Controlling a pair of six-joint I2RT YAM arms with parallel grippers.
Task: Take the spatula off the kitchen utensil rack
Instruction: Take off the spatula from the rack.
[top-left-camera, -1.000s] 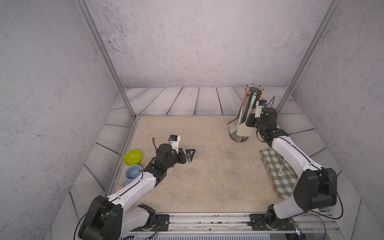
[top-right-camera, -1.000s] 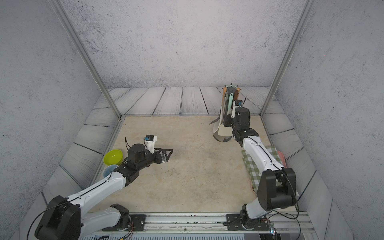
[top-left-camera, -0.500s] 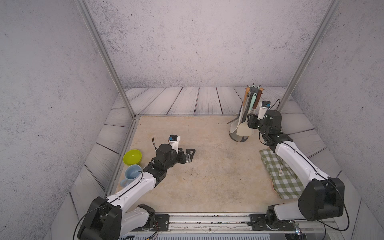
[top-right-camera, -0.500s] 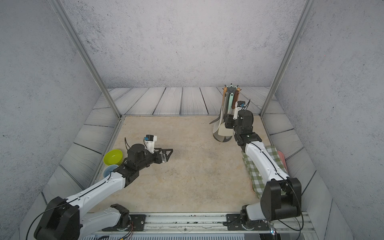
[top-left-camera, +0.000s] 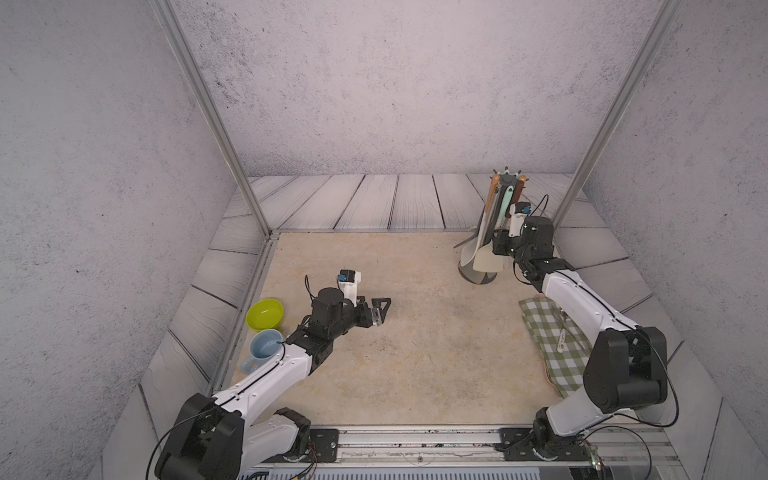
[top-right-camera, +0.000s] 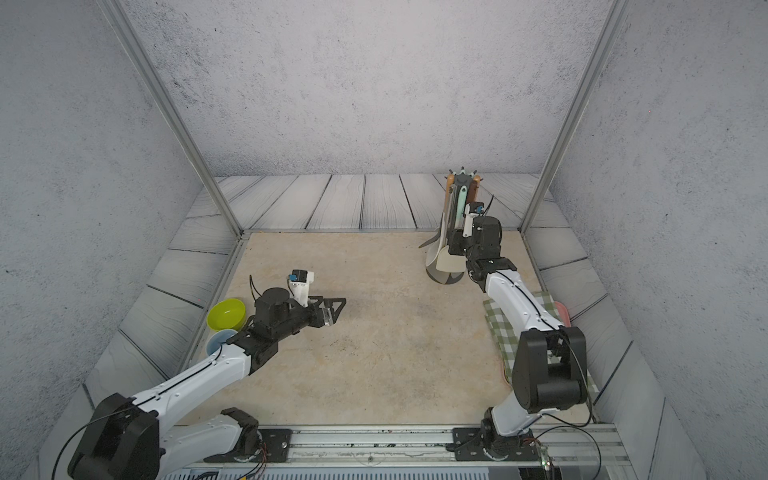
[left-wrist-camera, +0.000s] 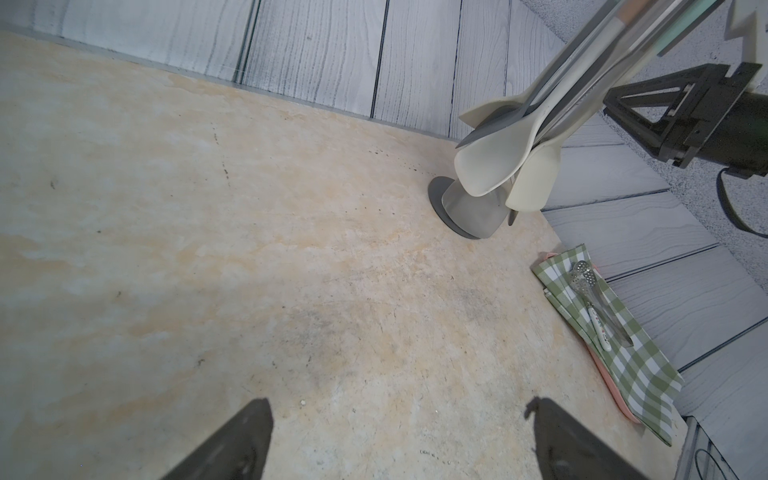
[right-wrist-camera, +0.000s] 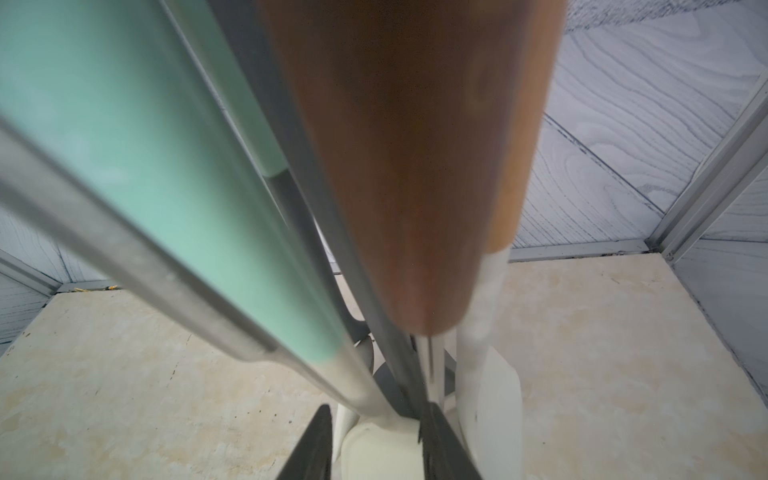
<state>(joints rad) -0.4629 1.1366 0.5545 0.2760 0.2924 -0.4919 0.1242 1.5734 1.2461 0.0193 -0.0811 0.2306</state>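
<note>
Jaws of my right gripper (right-wrist-camera: 380, 440) stand partly parted at the kitchen utensil rack (top-left-camera: 508, 179), with the cream spatula (top-left-camera: 488, 262) between them. Whether they pinch it I cannot tell. Jaws of my left gripper (left-wrist-camera: 401, 403) are wide open, empty and well apart from the rack. The spatula hangs on the rack, so removal is not yet done. Left of the left jaws stand a green bowl (top-left-camera: 264, 313) and a blue mug (top-left-camera: 264, 347), both apparently empty.

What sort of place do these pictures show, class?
Probably a robot lab cell staged as a kitchen: left arm and right arm mounted on a metal rail, grey panels all round, plus a kitchen utensil rack, green bowl and blue mug.
</note>
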